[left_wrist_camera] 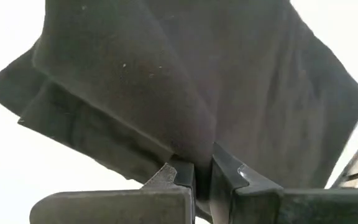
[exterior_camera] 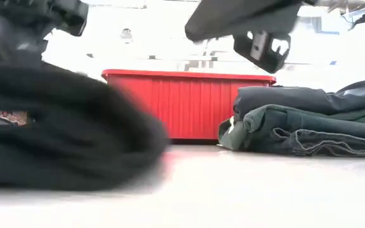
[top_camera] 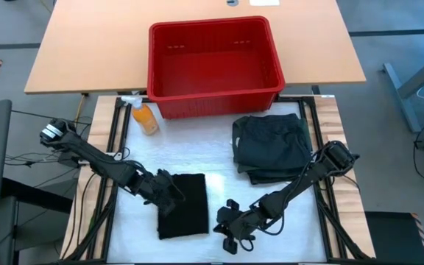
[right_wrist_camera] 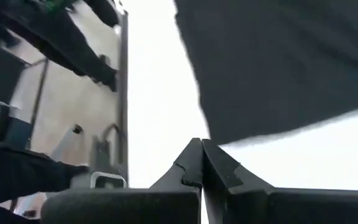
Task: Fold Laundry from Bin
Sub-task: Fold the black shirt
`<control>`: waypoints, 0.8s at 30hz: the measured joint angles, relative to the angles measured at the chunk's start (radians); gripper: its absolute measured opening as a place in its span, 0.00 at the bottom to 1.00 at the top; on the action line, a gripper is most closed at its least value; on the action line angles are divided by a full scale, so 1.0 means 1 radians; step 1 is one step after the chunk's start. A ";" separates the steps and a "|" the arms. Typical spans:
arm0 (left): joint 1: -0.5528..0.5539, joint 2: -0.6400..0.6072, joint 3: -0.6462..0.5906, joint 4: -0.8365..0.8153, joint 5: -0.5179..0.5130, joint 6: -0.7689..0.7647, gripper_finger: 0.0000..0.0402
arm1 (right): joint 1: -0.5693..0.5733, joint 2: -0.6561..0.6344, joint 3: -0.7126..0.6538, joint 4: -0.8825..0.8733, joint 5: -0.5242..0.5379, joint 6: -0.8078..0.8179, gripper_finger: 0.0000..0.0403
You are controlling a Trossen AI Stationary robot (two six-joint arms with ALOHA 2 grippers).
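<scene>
One black cloth [top_camera: 183, 205] lay in front of the bin [top_camera: 213, 66], long axis pointing toward it. Left gripper [top_camera: 169, 190] jaws pinched the cloth's left edge; right gripper [top_camera: 230, 225] sat just right of the cloth, jaws pressed together, empty.

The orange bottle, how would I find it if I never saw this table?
Look for the big red bin at the far side of the table. Just off its front left corner lies the orange bottle with a white top, on the white mat. The cloths on the mat are dark, so it is the only small bright thing there.
</scene>
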 joint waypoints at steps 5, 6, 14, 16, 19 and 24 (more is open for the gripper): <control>0.000 0.038 -0.006 -0.004 0.043 0.009 0.01 | -0.052 0.020 0.000 0.155 0.010 -0.100 0.05; -0.001 0.045 -0.006 -0.010 0.043 0.012 0.01 | -0.068 0.026 0.001 0.190 0.011 -0.120 0.05; 0.000 0.058 -0.007 -0.099 0.051 0.012 0.01 | -0.149 0.222 0.067 0.386 -0.136 -0.183 0.05; 0.000 0.055 -0.007 -0.120 0.051 0.012 0.03 | -0.149 0.266 0.095 0.381 -0.138 -0.201 0.05; -0.002 0.055 -0.008 -0.136 0.079 0.046 0.08 | -0.149 0.315 0.138 0.391 -0.134 -0.223 0.05; 0.009 0.051 0.045 -0.354 0.134 0.094 0.19 | -0.150 0.395 0.185 0.337 -0.133 -0.137 0.05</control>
